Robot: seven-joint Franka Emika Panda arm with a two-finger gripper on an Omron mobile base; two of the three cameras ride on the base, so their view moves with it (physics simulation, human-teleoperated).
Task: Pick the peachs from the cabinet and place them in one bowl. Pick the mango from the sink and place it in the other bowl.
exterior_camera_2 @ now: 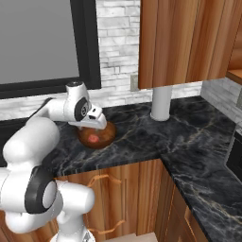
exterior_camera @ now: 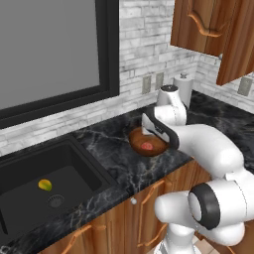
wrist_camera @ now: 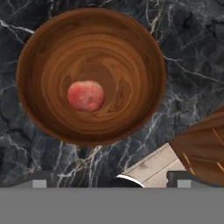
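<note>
- Gripper point(wrist_camera: 112, 183) is poised directly above the wooden bowl point(wrist_camera: 144, 48), jaws spread wide, nothing held between them; only the two dark fingertips point(wrist_camera: 40, 181) are seen at the foot of the hand view, well apart.
- One peach point(wrist_camera: 85, 95) is seen lying inside the bowl, a little off centre on the grained floor, clear of the rim; a release just completed is the likely reading, since the jaws are empty and the fruit sits right under them.
- From the left base view, the hand is seen hanging over the bowl point(exterior_camera: 135, 140) on the black marble counter point(exterior_camera: 109, 154), with the peach point(exterior_camera: 147, 146) visible past the wrist.
- Over in the black sink point(exterior_camera: 30, 163), the mango point(exterior_camera: 45, 185) is resting near the round drain point(exterior_camera: 55, 201), untouched and well apart from the arm.
- A second peach and the pale bowl cannot be made out from these angles.
- The wall cabinet point(exterior_camera_2: 189, 42) is mounted above and to the side, so a lift clear of the bowl is judged to be needed before anything else is fetched.
- Task judged partly done: one peach placed, mango not yet moved.
</note>
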